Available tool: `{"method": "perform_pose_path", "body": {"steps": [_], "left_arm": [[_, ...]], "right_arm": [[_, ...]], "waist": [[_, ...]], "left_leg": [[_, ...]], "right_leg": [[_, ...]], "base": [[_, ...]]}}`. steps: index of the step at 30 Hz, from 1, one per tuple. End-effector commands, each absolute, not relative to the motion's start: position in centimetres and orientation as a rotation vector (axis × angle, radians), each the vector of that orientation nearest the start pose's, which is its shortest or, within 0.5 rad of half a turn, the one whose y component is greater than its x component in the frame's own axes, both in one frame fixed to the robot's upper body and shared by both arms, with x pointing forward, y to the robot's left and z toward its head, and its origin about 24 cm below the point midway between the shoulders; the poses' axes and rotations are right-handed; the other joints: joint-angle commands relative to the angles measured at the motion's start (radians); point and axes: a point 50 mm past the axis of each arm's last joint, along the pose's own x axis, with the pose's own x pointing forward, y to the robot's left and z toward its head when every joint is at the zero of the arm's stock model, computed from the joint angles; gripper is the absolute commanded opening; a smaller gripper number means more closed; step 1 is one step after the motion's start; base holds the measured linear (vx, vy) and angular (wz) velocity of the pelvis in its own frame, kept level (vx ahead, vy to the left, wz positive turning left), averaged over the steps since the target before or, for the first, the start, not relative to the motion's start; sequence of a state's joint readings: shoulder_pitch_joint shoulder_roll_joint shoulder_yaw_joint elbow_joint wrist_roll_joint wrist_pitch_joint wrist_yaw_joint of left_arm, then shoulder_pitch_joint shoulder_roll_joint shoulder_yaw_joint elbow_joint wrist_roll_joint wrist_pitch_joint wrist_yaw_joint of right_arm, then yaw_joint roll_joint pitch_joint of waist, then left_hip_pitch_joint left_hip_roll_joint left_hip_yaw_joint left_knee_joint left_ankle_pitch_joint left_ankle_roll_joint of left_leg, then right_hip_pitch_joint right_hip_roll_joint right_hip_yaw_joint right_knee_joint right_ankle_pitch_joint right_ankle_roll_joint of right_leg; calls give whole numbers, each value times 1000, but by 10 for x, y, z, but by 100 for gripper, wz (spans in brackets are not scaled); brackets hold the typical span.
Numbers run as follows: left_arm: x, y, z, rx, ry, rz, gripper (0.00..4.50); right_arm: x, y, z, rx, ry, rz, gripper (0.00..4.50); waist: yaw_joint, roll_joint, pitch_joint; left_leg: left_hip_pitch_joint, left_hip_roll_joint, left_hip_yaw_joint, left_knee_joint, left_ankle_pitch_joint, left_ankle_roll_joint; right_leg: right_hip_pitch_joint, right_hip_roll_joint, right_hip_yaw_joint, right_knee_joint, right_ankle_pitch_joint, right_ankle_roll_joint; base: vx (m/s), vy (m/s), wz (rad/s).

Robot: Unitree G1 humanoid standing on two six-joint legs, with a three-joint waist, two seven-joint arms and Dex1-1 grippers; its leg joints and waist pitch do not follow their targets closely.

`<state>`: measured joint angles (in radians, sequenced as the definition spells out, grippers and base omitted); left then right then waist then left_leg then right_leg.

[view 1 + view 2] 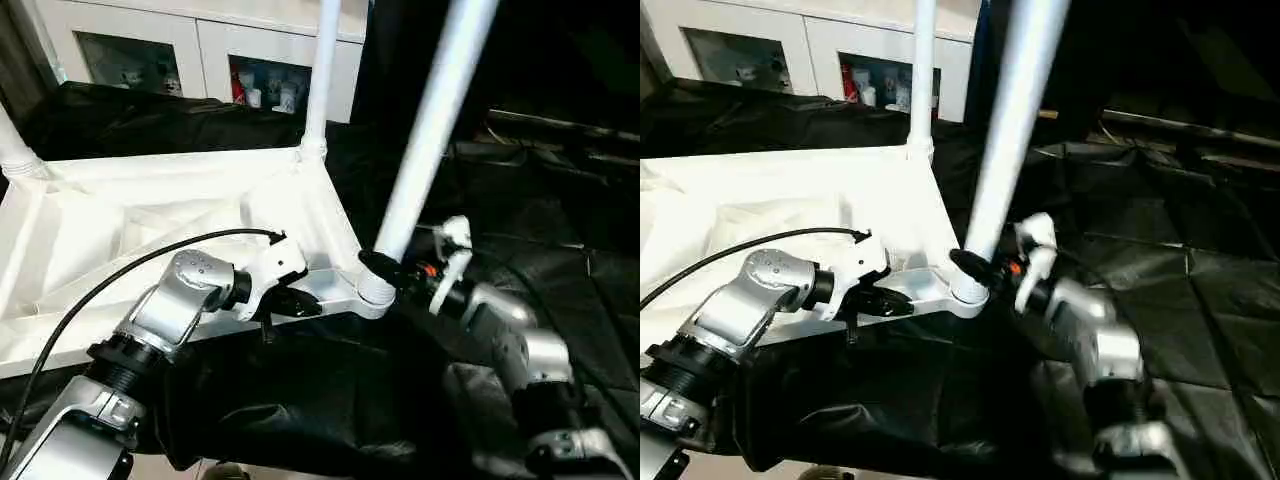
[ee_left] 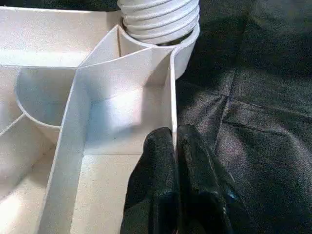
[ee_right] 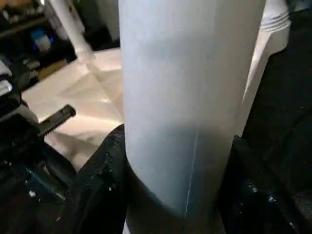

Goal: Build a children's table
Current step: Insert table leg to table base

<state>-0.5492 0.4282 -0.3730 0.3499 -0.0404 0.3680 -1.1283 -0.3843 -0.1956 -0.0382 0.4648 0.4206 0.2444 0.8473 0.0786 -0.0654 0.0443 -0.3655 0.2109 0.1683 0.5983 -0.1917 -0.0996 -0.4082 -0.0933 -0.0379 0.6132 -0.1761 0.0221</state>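
1. A black cloth covers the surface under everything; what lies beneath it cannot be told.
2. The white cabinet with glass doors stands at the far edge of the cloth. Small items sit behind its panes, and no writing on them can be read.
3. The children's table top lies upside down on the cloth with its ribbed underside facing up, toward the left side of the covered surface.
4. Three legs show standing in corner sockets: the near-right leg leans slightly, the far-right leg rises upright before the cabinet, and a third leg stands at the far-left corner.
5. The right gripper has its jaws clasped around the near-right leg, just above the socket at the top's near-right corner.
6. The left gripper has its jaws clenched on the thin side wall of the top, just beside that same socket.
7. A black cable arcs over the left forearm.
8. No brand, label or lettering can be read on the table parts or the arms.
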Motion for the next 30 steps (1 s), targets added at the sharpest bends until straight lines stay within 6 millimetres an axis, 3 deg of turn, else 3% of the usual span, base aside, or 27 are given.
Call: {"method": "perform_pose_path", "body": {"steps": [1,2,4,5,11,21,30], "left_arm": [[307,123,60,407,547,-1306,0],[307,123,60,407,547,-1306,0],[309,123,61,413,545,-1301,0],[310,123,61,413,544,-1300,0],[314,122,61,416,535,-1279,0],[318,125,61,427,530,-1250,0],[314,131,54,512,591,-1276,0]], "right_arm": [[295,-160,13,371,262,720,191],[295,-160,13,371,262,720,191],[291,-164,2,367,249,664,191],[289,-165,0,366,247,651,191],[280,-167,-11,372,210,595,191],[273,-170,-15,332,172,582,191],[273,-161,-8,137,210,771,191]], "waist": [[0,36,-59],[-2,24,-57],[-1,23,-58],[1,32,-57],[-2,34,-50],[1,33,-49],[-1,29,-47]], "left_leg": [[14,11,8,-85,-231,-11],[13,11,10,-85,-248,-13],[13,11,9,-87,-267,-15],[15,12,8,-89,-285,-19],[22,13,0,-97,-401,-32],[18,15,-1,-102,-403,-23],[14,14,-1,-105,-389,-17]], "right_leg": [[40,-33,25,-61,-170,-241],[40,-31,24,-66,-176,-238],[41,-32,24,-67,-200,-232],[38,-34,24,-72,-220,-230],[32,-35,23,-88,-367,-193],[30,-34,25,-91,-361,-193],[32,-33,26,-96,-394,-167]], "base": [[0,0,0],[0,0,0],[0,0,0],[0,0,0],[0,0,0],[0,0,0],[0,0,0]]}}
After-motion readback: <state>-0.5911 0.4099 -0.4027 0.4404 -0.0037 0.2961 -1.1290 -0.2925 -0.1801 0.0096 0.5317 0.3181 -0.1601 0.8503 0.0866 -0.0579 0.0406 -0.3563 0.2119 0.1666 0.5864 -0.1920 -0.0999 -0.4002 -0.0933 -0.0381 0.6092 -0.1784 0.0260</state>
